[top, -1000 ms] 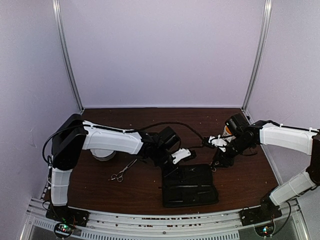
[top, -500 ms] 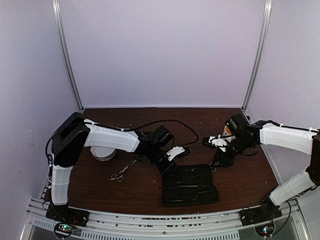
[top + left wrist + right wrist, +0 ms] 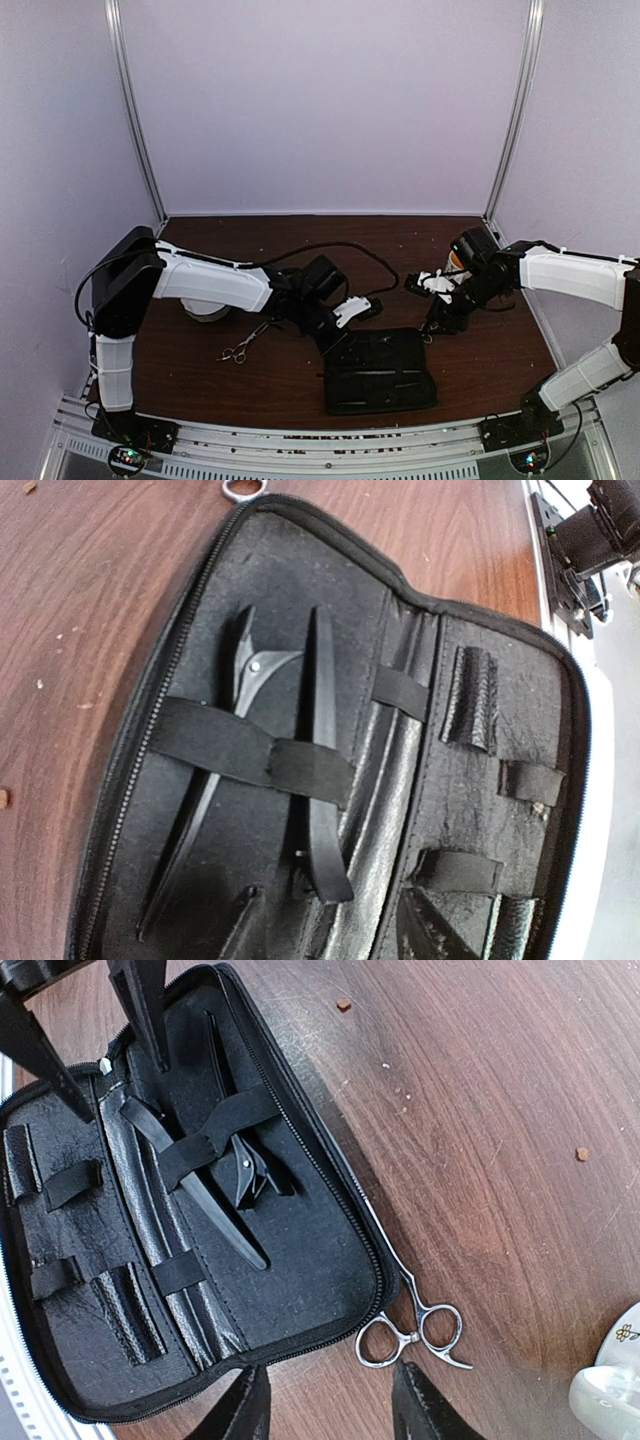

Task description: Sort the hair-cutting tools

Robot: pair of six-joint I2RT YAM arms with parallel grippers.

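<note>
The black zip case (image 3: 380,372) lies open at the front of the table. Two black pieces sit inside it under an elastic strap, a long one (image 3: 322,730) and a clip-shaped one (image 3: 240,695); they also show in the right wrist view (image 3: 205,1205). One pair of silver scissors (image 3: 243,345) lies loose on the table at the left. A second pair (image 3: 410,1332) lies against the case's edge. My left gripper (image 3: 352,308) is open and empty over the case's far left corner (image 3: 330,925). My right gripper (image 3: 325,1405) is open just above the second scissors' rings (image 3: 432,328).
A white bowl (image 3: 207,311) stands at the left, half hidden behind my left arm. A white object with a flower print (image 3: 612,1380) sits close to my right gripper. A black cable (image 3: 340,247) loops over the back of the table.
My left gripper has opened wider. The right arm has not moved.
</note>
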